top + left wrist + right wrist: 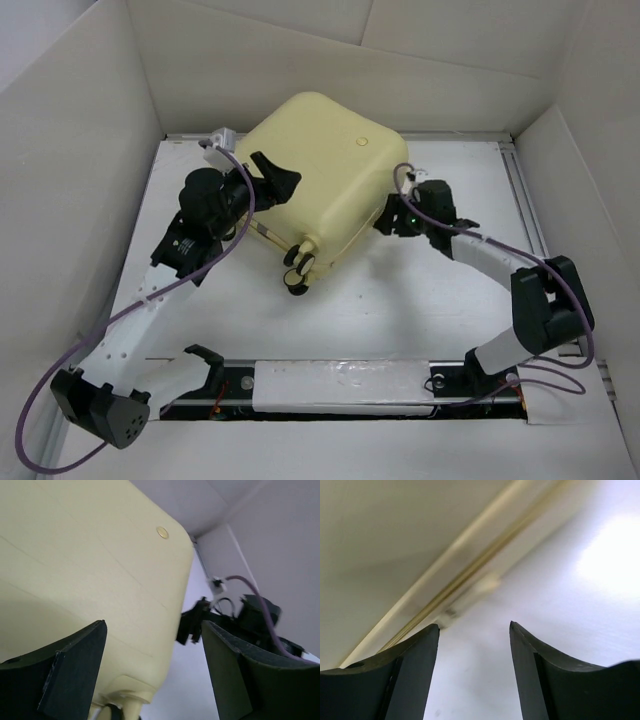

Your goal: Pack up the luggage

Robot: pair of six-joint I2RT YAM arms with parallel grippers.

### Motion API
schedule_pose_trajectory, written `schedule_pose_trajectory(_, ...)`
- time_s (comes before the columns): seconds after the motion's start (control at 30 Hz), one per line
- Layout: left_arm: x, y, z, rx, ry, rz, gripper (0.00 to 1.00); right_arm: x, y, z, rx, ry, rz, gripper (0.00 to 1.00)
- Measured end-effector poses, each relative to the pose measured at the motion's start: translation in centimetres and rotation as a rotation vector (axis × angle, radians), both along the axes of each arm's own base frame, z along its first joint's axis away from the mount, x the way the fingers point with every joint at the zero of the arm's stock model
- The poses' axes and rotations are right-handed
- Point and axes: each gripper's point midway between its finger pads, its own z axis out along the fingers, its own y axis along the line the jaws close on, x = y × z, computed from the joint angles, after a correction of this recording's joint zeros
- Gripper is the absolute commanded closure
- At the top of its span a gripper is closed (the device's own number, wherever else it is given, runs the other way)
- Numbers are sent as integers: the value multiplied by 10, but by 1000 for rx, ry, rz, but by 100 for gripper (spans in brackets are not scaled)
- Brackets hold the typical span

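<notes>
Top external view showed the luggage [320, 170] lying shut on the white table [420, 300], close to the back wall, its wheels [298, 272] toward the arms. The left gripper [270, 183] and the right gripper [390, 217] stood at its two sides, fingers apart, gripping nothing. I judged the packing nearly finished (contents and zipper could not be seen); perhaps only fastening was left.
</notes>
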Motion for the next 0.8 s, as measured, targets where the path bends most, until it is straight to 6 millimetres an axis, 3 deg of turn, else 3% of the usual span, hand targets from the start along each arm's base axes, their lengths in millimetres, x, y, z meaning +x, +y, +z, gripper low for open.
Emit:
schedule_pose_trajectory(0.07,17,11,7,35,-16,90,28,25,-31,14,6,-39,-84,36)
schedule_pose_trajectory(0.13,29,27,-6,79,13,195,21,43,-63,31,12,-88,-167,36)
schedule_pose_trajectory(0.2,33,50,-27,126,59,309,17,43,-79,47,11,-137,-213,34)
schedule_pose_trajectory(0.23,33,62,-35,139,75,351,15,38,-77,57,18,-173,-208,34)
schedule_pose_trajectory(0.37,41,131,-42,165,129,555,14,-16,-39,81,87,-283,-102,34)
schedule_pose_trajectory(0.47,60,183,-43,168,172,673,14,-67,-5,79,153,-318,14,34)
schedule_pose_trajectory(0.57,72,217,-67,203,249,736,11,-107,21,68,188,-310,112,34)
schedule_pose_trajectory(0.8,86,222,-119,318,392,691,11,-159,69,56,212,-282,276,33)
